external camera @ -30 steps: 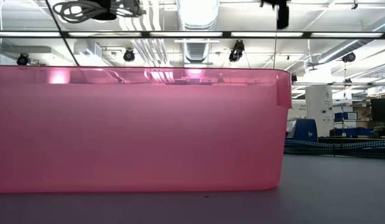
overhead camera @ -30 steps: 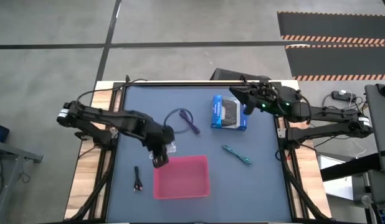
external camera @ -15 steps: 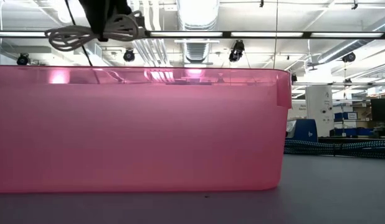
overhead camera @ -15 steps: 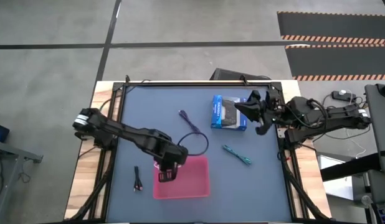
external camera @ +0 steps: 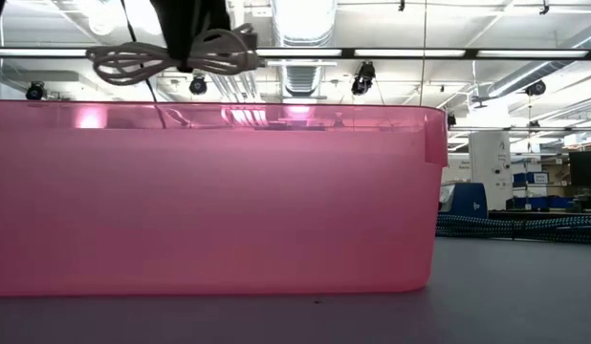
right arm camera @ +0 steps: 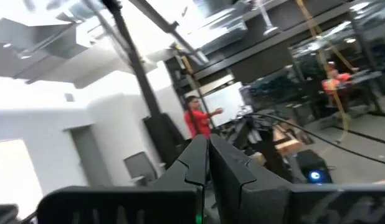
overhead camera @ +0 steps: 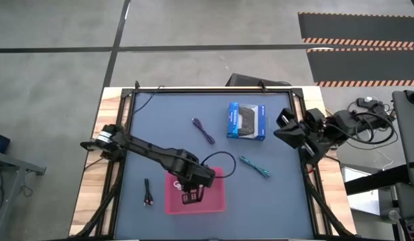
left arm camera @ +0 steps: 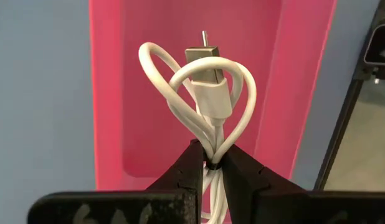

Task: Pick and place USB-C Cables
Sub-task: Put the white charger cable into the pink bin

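Cable in hand, the left gripper (left arm camera: pixel 209 167) hung above the pink tray (overhead camera: pixel 217 203), its fingers pinched tight on the bundled white USB-C cable (left arm camera: pixel 205 93), whose loops and plug showed against the tray's floor in the left wrist view and well above its rim in the low view. To finish this step well, it seemed best to lower the bundle inside the walls before letting go, releasing over the middle so the springy loops could not catch the rim or spill out. The purple cable (overhead camera: pixel 203 130), teal cable (overhead camera: pixel 254 166) and black cable (overhead camera: pixel 148 193) lay on the table (overhead camera: pixel 281 201), apart from the tray. The right gripper (overhead camera: pixel 285 131) waited at the table's right edge, fingers closed on nothing. Printing on the blue-and-black box (overhead camera: pixel 247 121) was too small to read.
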You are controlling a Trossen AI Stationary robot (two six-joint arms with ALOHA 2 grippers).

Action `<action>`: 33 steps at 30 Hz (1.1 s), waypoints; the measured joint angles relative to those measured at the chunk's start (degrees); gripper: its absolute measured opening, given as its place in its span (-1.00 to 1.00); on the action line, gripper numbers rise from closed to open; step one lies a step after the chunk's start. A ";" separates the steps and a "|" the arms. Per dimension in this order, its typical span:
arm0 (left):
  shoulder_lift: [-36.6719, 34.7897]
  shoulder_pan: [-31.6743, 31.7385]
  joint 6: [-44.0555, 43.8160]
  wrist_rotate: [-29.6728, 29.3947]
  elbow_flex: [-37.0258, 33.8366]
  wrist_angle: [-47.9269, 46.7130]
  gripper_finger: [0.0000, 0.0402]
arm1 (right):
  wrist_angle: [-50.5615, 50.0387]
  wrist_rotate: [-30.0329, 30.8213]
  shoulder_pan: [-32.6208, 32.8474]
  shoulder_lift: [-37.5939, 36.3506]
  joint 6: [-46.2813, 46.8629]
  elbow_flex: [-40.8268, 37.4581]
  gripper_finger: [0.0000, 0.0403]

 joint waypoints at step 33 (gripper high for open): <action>8.05 -1.35 3.04 -10.70 1.50 -0.45 -0.89 | -5.14 0.09 5.03 -0.84 -0.63 -0.13 -0.96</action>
